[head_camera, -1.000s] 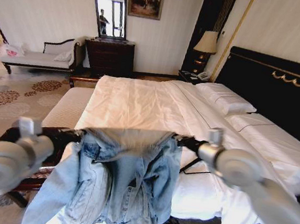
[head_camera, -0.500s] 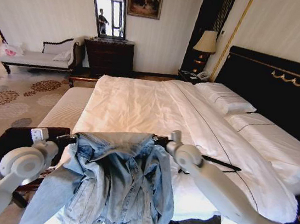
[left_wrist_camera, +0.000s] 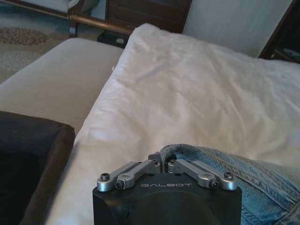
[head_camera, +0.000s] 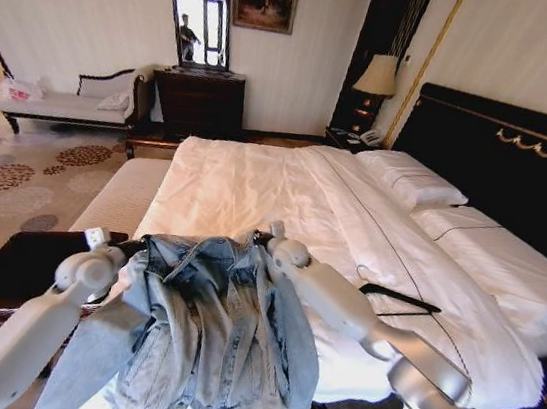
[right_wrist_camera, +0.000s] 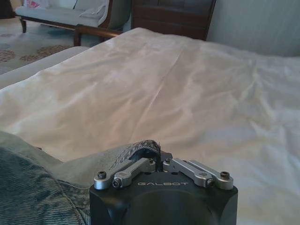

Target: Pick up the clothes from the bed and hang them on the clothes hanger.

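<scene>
While both grippers clench its top edge, the denim jacket [head_camera: 221,334] hangs at the foot of the bed [head_camera: 254,197].
Nearest item: light-blue washed denim, creased and soft, sleeves drooping past the mattress edge toward patterned carpet. Left gripper [left_wrist_camera: 164,165] nips a hemmed fold between shut metal fingers; right gripper [right_wrist_camera: 159,161] pinches a frayed fold likewise; each black housing reads "GALBOT". Beyond: broad white duvet, wrinkled, open across its middle. Thin black triangular hanger [head_camera: 397,301] lies flat on the duvet toward the robot's right, apart from the jacket. Dark tray-like bench top [head_camera: 13,266] sits left of the bed corner. To the right: white pillows [head_camera: 413,181], tall black headboard [head_camera: 505,169] with gold trim.
</scene>
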You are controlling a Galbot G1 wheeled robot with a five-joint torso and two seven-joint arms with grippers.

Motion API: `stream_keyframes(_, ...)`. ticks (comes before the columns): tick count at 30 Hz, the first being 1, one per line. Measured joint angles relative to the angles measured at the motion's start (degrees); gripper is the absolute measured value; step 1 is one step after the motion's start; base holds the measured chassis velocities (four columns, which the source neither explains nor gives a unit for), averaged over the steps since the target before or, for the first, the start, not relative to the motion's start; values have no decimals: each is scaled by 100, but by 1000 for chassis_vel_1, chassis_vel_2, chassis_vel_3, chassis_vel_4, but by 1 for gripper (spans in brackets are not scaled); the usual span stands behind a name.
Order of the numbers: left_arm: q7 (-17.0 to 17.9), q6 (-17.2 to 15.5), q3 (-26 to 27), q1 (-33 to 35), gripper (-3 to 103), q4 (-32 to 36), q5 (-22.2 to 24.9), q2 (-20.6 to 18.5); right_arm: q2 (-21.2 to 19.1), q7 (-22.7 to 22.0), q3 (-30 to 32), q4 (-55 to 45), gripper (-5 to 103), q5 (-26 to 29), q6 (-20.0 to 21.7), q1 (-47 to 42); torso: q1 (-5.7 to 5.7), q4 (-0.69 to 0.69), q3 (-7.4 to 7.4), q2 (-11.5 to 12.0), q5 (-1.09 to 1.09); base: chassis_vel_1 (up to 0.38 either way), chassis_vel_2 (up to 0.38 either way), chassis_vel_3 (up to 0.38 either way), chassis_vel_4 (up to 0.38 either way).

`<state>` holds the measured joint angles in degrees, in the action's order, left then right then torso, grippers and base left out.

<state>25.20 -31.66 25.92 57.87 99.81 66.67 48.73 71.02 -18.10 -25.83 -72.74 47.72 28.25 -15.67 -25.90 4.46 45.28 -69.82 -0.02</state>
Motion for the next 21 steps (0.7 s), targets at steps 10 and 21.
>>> stream_keyframes(10,-54,165,-633,-850,2,-1041,-179,328,379,7,101,977,2,-582,-300,49,2,0,-1,0,1,0,0,0,0)
stream_keyframes(21,-103,225,-570,-813,15,-1157,-212,481,282,120,235,844,4,-748,-429,-253,1,1,-1,0,3,0,0,0,0)
